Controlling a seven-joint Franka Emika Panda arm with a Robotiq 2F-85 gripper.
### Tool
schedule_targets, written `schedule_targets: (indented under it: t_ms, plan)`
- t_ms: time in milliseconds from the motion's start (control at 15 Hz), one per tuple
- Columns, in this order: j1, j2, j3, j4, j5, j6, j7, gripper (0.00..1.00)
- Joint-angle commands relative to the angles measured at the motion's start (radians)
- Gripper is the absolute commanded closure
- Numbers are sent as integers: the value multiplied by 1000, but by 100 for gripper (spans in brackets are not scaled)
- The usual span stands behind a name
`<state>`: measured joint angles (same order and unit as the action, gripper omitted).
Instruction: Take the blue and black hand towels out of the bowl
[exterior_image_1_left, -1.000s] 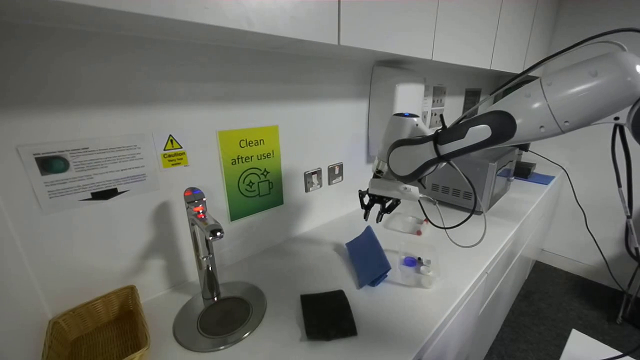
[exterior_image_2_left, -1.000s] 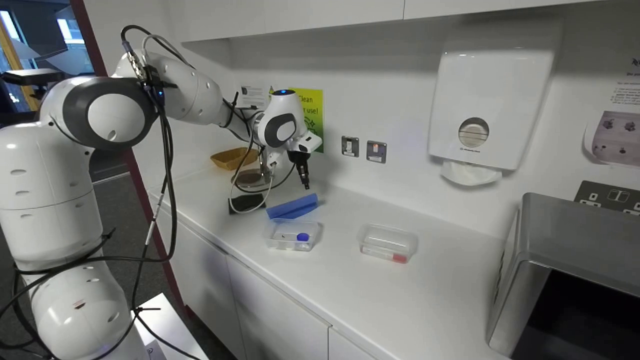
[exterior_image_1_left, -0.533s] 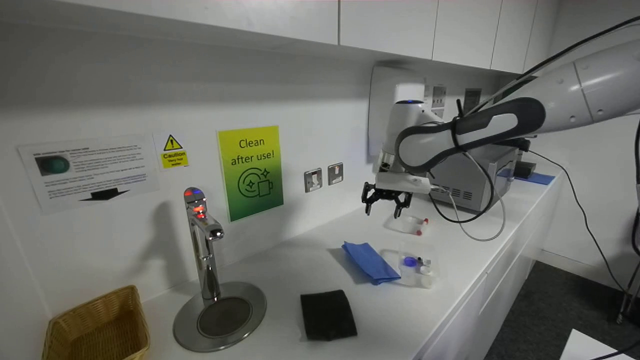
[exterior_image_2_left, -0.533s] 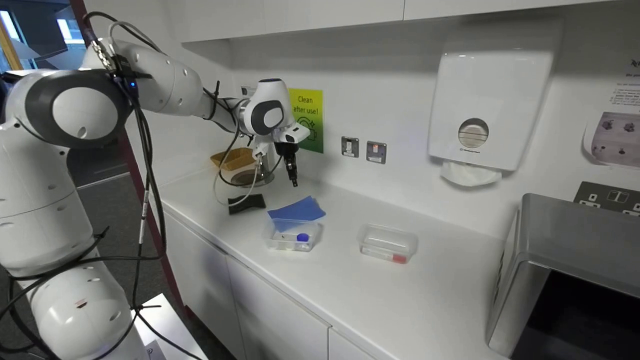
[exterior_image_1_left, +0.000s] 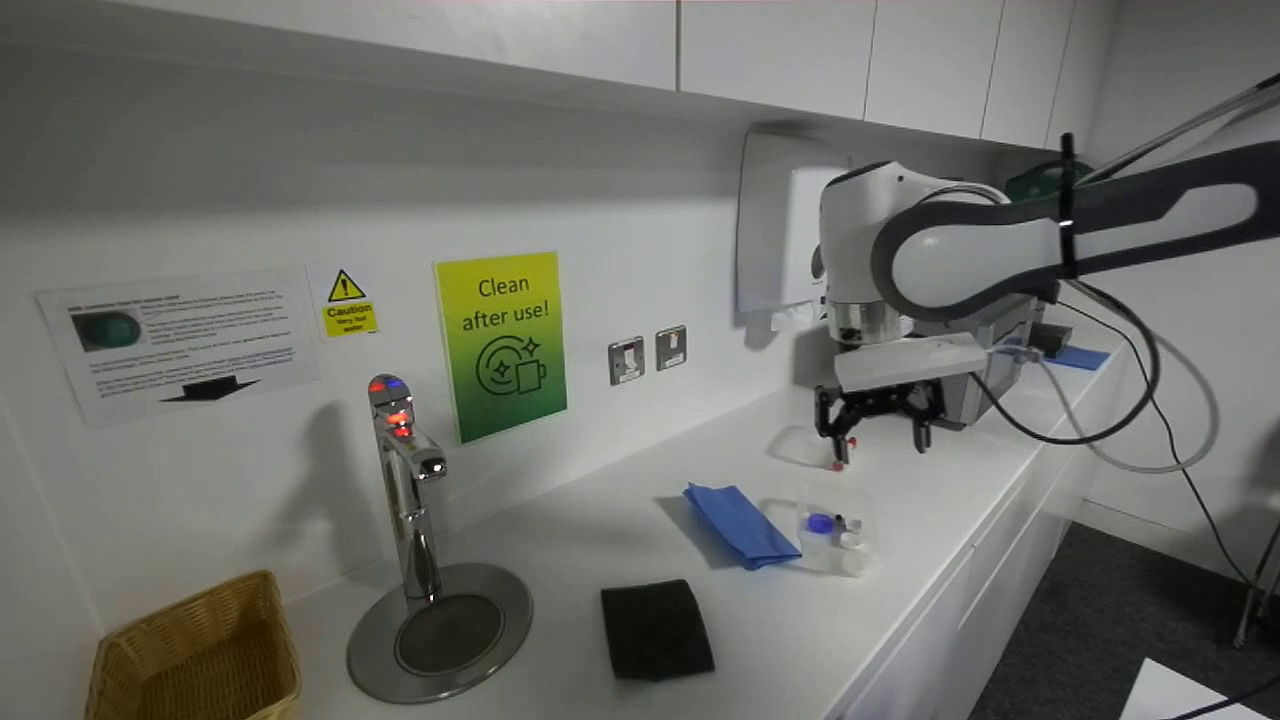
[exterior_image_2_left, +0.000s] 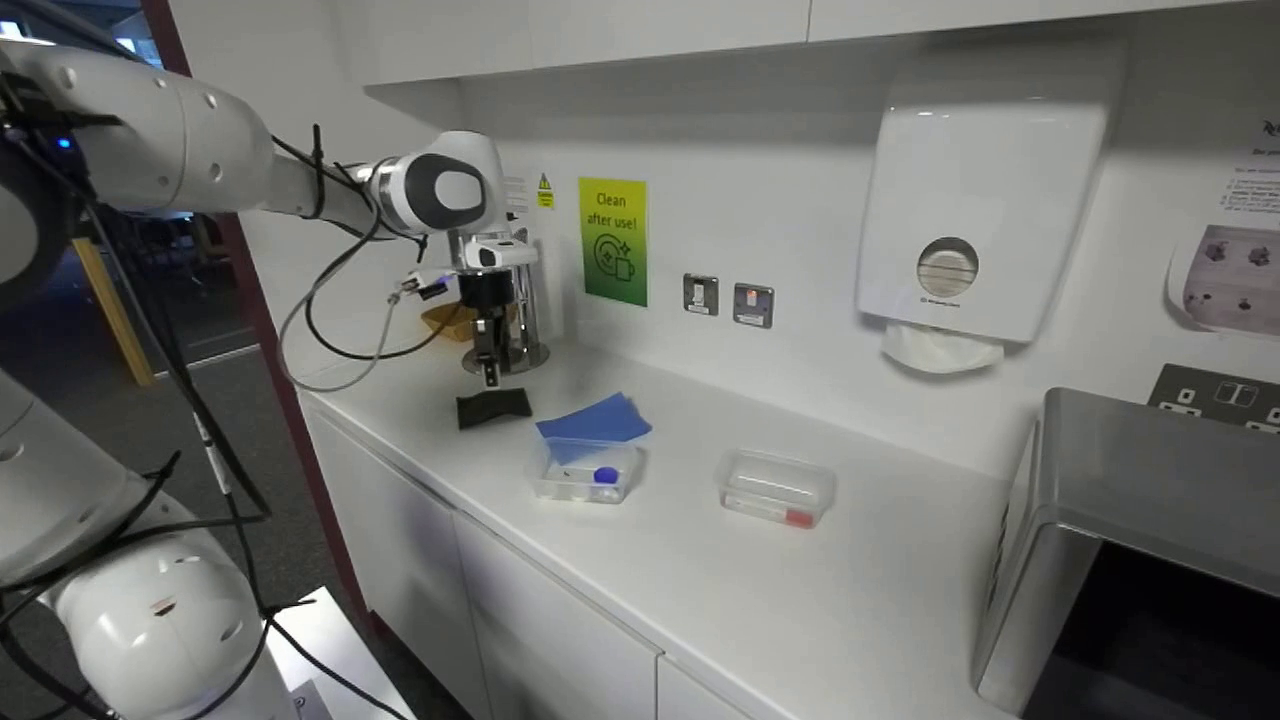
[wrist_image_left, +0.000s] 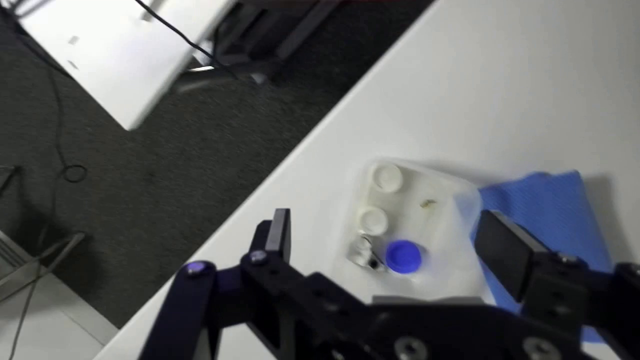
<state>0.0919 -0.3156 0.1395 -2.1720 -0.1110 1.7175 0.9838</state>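
Observation:
The blue towel (exterior_image_1_left: 742, 525) lies loosely folded on the white counter, right beside a clear tub; in the wrist view the blue towel (wrist_image_left: 555, 210) shows partly through the tub's wall, and I cannot tell if they touch. Nearer the tap, the black towel (exterior_image_1_left: 656, 630) rests folded on the counter. My gripper (exterior_image_1_left: 880, 447) hangs above the counter, fingers wide apart with nothing between them. The wrist view has the gripper (wrist_image_left: 390, 230) over the tub, clear of both towels. A wicker basket (exterior_image_1_left: 195, 630) stands at the far end; whether it is the bowl, I cannot tell.
The clear tub (exterior_image_2_left: 580, 492) holds a blue cap, white caps and small parts. A second clear tub (exterior_image_2_left: 775, 468) with a red-ended item stands farther along. A chrome tap (exterior_image_1_left: 415, 520), a microwave (exterior_image_2_left: 1150, 500) and a paper dispenser (exterior_image_2_left: 990, 180) are obstacles. The counter's front edge runs near the tub.
The gripper's fingers have spread from about half open to wide apart. The blue towel has flopped from propped up to flat. The arm has drawn back from it, toward the robot's base side.

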Motion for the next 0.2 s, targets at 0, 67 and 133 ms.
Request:
schedule_targets:
  t_ms: [0,67,133]
  plan:
    - [-19,-39,23,-21,5,-59,-8,0]
    - [-20,-74,28,-46,6,-90,-10,0]
    - [-21,-99,31,-65,6,-99,-12,0]
